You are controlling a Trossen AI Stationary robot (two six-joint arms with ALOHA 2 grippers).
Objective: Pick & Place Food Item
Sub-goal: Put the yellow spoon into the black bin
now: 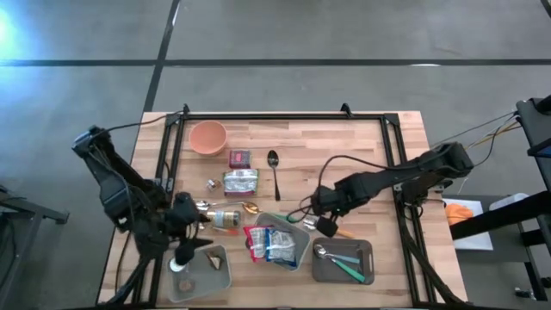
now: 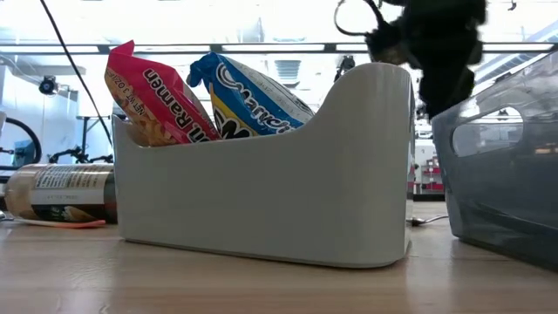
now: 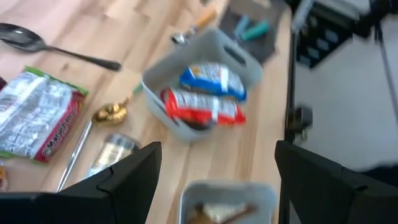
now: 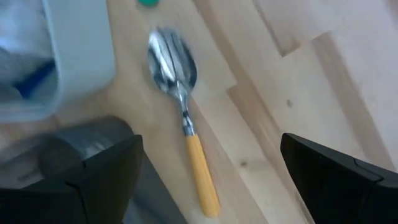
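Note:
A light grey bin [image 1: 277,244] near the table's front holds a red packet [image 3: 202,107] and a blue packet [image 3: 214,79], which stick up above its wall [image 2: 261,201]. A silver and green ramen packet [image 1: 241,182] lies flat farther back. My left gripper [image 3: 217,149] hangs open above the far edge of a grey tray [image 1: 200,269] with food bits, left of the bin. My right gripper [image 4: 208,149] is open and points down over an orange-handled spoon [image 4: 186,149] lying on the table right of the bin. Neither gripper holds anything.
An orange bowl [image 1: 207,136], a small maroon box [image 1: 239,158] and a black spoon [image 1: 274,168] lie at the back. A gold spoon [image 3: 109,113] and a lying jar [image 2: 61,192] are left of the bin. A dark tray [image 1: 343,261] with utensils stands front right.

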